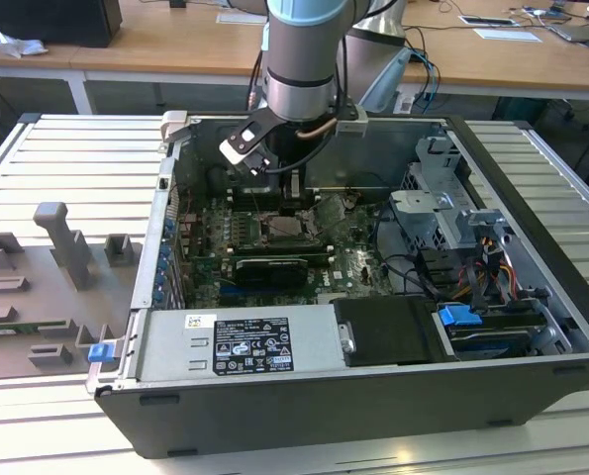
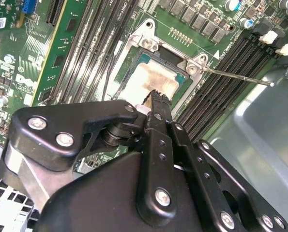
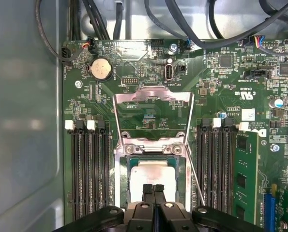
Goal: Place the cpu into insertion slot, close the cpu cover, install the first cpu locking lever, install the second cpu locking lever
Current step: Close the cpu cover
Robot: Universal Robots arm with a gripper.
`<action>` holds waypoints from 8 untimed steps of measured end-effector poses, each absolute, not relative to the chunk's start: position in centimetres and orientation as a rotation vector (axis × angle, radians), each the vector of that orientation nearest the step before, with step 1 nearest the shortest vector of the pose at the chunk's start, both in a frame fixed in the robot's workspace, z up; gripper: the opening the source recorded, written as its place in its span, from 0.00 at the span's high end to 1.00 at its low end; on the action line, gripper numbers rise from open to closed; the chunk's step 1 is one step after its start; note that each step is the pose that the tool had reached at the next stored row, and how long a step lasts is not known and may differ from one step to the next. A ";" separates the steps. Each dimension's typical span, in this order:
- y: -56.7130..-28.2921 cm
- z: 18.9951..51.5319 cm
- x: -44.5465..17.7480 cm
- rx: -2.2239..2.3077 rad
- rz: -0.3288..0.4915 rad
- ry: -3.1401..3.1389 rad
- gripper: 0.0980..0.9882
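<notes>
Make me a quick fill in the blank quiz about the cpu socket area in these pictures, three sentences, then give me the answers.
1. The cpu cover stands ___, tipped back off the insertion slot.
2. The pale-topped chip seated in that slot is the ___.
3. The gripper sits over that chip with its fingers ___, not spread.

Missing words: open; cpu; shut.

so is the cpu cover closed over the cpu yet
No, the cpu cover stands swung open beyond the insertion slot, leaving the cpu with its pale top bare.
</notes>
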State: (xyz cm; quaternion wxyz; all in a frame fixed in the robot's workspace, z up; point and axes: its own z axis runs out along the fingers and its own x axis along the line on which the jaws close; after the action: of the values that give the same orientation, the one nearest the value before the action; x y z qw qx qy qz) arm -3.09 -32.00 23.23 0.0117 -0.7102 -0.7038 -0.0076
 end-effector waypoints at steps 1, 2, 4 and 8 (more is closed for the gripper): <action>-32.0 23.5 -3.1 -2.214 -0.022 -2.194 0.99; -32.0 23.6 -3.1 -2.213 -0.019 -2.192 0.99; -32.0 23.9 -3.1 -2.212 -0.016 -2.191 0.99; -32.0 24.5 -3.1 -2.212 -0.016 -2.191 0.99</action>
State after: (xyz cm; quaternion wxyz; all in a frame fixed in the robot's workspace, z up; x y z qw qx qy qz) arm -3.09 -32.00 24.54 0.0142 -0.7104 -0.7036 -0.0050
